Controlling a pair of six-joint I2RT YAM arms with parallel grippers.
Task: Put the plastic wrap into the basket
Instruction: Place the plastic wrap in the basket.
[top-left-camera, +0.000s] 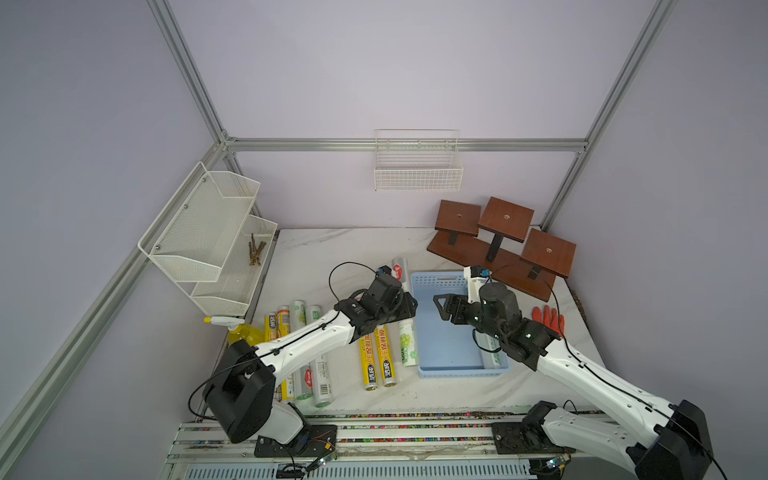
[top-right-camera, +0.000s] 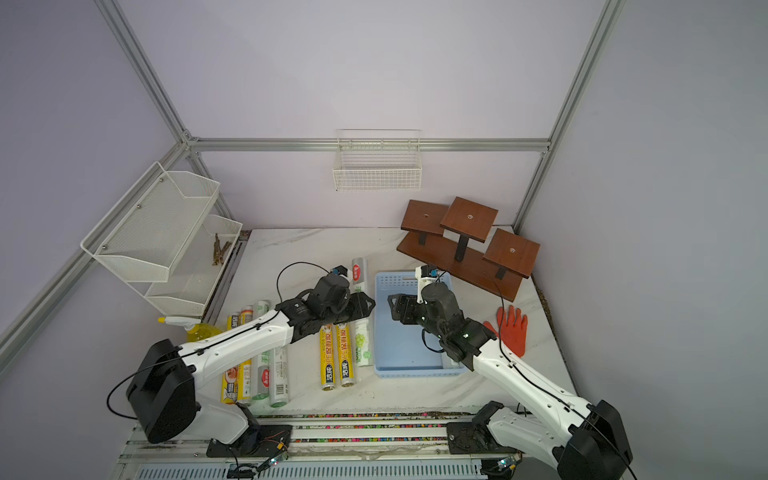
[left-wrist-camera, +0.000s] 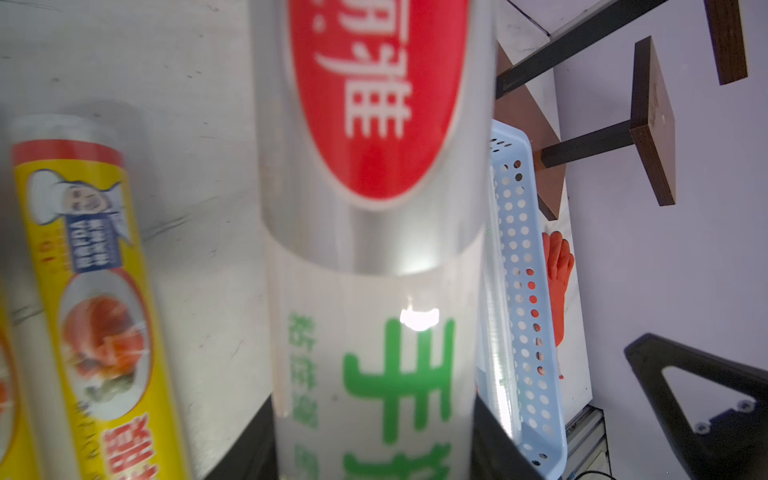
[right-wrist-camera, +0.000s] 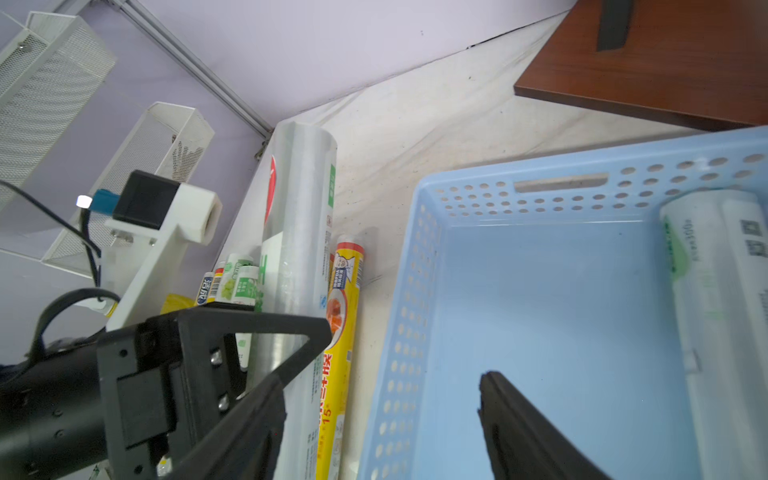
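Starting with both top views: left claw (top-left-camera: 405, 308) is clamped round a clear roll (top-left-camera: 400, 268) with a red oval label. It is taken near mid-length, presumably so it hangs level. The roll runs parallel to the long side of the blue basket (top-left-camera: 446, 353), just beside the wall on the left arm's side. Judged ready to go over the rim lengthwise. Right claw (top-left-camera: 438, 301) hovers over the basket floor, jaws apart, nothing in it. Basket contents: one white roll (top-left-camera: 492, 359) with green print, tucked along the wall nearest the orange glove (top-left-camera: 550, 318); rest of the floor bare. Loose rolls (top-left-camera: 376, 357) lie in rows on the bench (top-left-camera: 332, 257), outside the basket.

Left wrist view: clear roll (left-wrist-camera: 374, 249) fills the frame, a jaw on each flank. Perforated basket wall (left-wrist-camera: 519, 249) runs close alongside; a yellow roll (left-wrist-camera: 95, 291) lies on the bench on the other side.

Right wrist view: right claw (right-wrist-camera: 519, 424) shows as two dark wedges, one over bare blue floor, so open and empty. White roll (right-wrist-camera: 715, 291) lies flat against its wall. Left claw (right-wrist-camera: 270, 365) and clear roll (right-wrist-camera: 299, 208) sit outside the rim; the roll's far end looks raised off the bench, not certain.

Estimate: one roll in, one in hand, most yet to move.
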